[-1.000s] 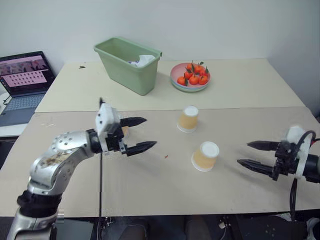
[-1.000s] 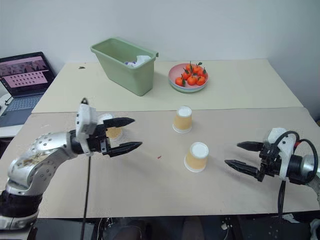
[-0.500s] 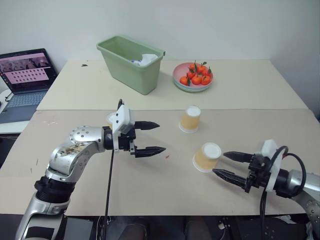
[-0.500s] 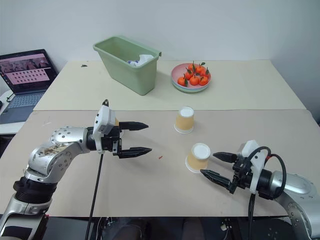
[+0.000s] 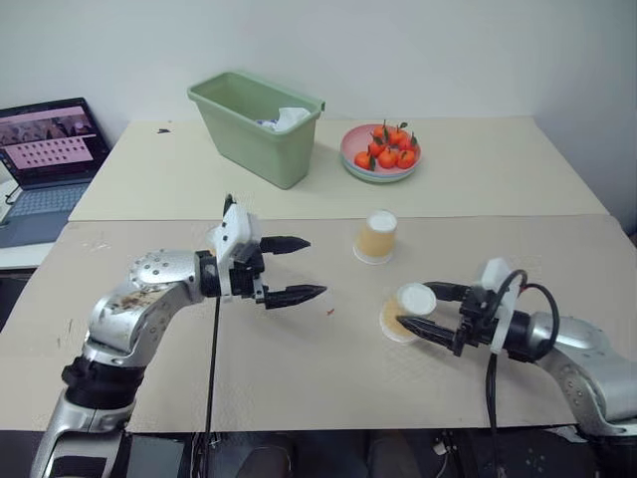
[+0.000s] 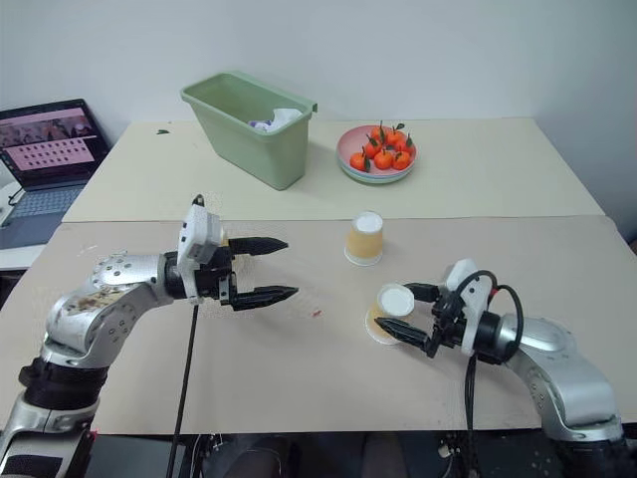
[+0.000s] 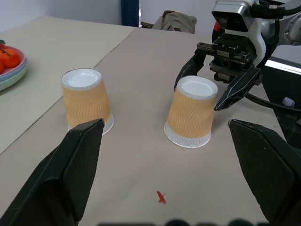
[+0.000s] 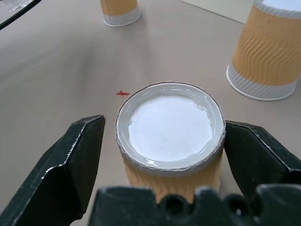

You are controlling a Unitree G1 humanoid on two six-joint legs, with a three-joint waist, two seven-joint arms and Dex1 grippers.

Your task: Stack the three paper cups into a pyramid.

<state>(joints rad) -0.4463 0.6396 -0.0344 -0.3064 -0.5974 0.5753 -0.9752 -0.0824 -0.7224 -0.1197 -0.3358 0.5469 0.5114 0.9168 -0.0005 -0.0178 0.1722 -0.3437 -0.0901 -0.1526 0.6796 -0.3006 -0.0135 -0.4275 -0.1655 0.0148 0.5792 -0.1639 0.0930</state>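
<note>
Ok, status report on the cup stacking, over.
Left gripper open, holding nothing. Right gripper open, fingers either side of the near cup, not yet clamped. Second cup upside down, apart. Nothing in the way.

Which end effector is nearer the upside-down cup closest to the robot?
Right. The right end effector has a finger on each side of that cup, not yet closed on it. The left end effector hovers well off to its left, open.

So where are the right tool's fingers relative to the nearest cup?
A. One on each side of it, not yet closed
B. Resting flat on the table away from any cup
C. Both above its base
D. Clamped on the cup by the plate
A: in the right wrist view the right tool has a finger on each side of the upside-down paper cup, gaps visible.
</note>
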